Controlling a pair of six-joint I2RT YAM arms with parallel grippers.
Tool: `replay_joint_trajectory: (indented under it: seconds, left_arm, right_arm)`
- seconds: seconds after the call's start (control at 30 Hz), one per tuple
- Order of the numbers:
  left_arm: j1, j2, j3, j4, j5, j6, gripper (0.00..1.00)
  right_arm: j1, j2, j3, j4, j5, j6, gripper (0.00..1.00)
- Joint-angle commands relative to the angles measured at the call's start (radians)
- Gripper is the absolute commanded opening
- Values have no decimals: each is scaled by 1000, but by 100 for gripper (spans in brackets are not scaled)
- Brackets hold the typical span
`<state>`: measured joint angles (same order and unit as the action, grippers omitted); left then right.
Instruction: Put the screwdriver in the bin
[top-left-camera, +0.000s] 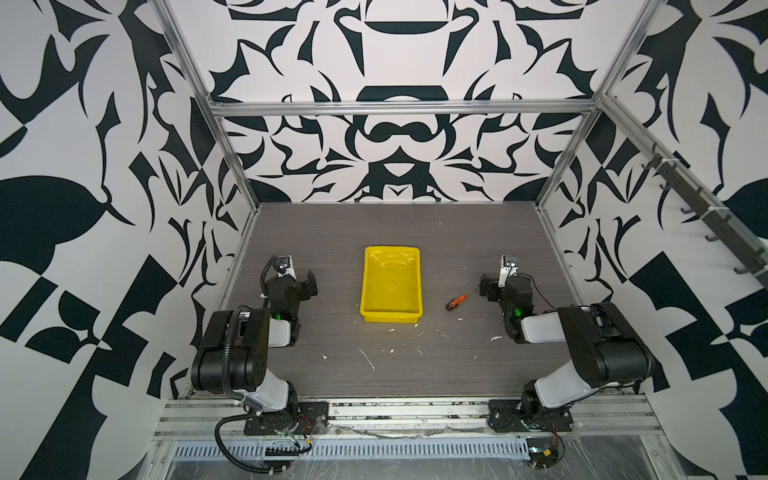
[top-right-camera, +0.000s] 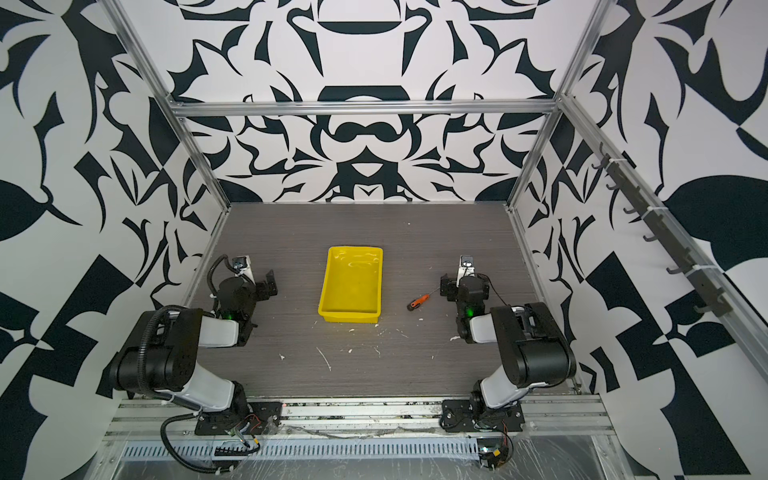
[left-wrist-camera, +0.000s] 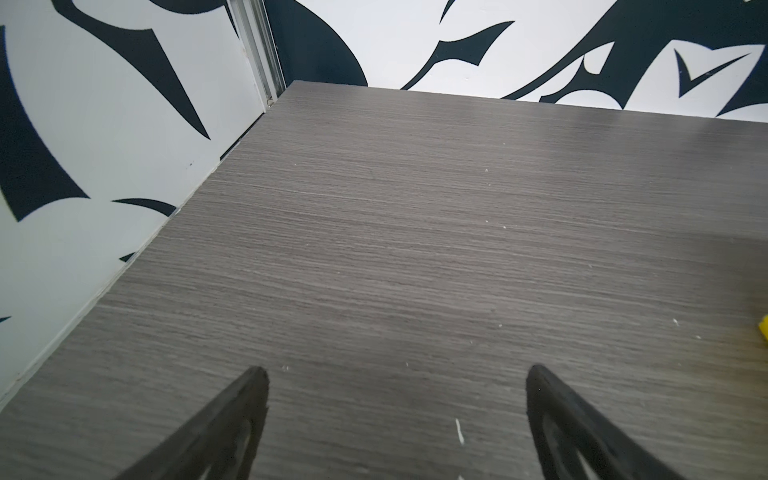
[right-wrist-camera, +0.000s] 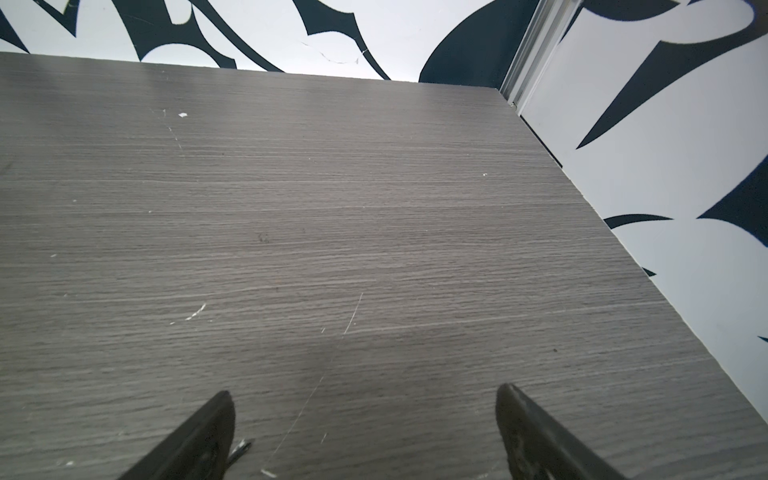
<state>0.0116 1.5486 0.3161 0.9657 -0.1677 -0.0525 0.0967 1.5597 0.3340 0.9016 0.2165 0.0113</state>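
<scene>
screwdriver (top-left-camera: 459, 300) on the table (top-left-camera: 395, 374), outside the bin (top-left-camera: 392, 319)
it lies slanted between the bin and the right gripper (right-wrist-camera: 363, 399), black butt toward the arm bases, shaft tip just beside that gripper. both grippers are empty, jaws spread wide. the left gripper (left-wrist-camera: 395, 374) sits well apart on the bin's other side.

No text, label, brand, number or sign can be read in any of the views.
</scene>
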Motion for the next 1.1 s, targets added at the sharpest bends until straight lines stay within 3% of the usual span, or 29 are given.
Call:
replay_joint_trajectory:
  seconds: [0.0,0.1,0.17,0.27,0.37,0.43,0.5,0.6,0.67,0.77,0.87,1.07]
  left_arm:
    - [-10,-24,-14,53,-7,13,99]
    - [-31,-76,-38,77,-127,-4,99]
    - [-46,-181,-33,-35,-220,-37,99]
    - [-52,-413,79,-526,-342,-273,99]
    - [-52,-536,217,-918,-441,-423,99]
    - [-52,-611,281,-1107,-384,-488,99]
    - [-52,-696,297,-1185,-235,-509,99]
    - [-53,-791,274,-1269,-68,-557,99]
    - [-53,-829,249,-1338,-35,-587,99]
    - [-53,-851,229,-1428,-30,-604,99]
    - [-54,-859,131,-1369,-16,-642,99]
    - [-52,-884,92,-1332,-19,-674,99]
  right_arm:
    - [8,-13,3,52,6,-7,100]
    - [70,-81,-50,108,117,-37,100]
    - [149,-165,-89,98,226,-81,100]
    - [253,-311,-28,-176,369,-89,100]
    - [273,-448,112,-564,389,12,100]
    - [274,-527,153,-718,379,119,100]
    - [273,-598,191,-880,372,238,100]
    - [273,-659,219,-1198,461,589,100]
    - [271,-692,192,-1333,491,722,100]
    - [271,-749,149,-1382,409,728,100]
    - [270,-819,57,-1266,365,679,100]
    - [270,-899,5,-1217,396,696,100]
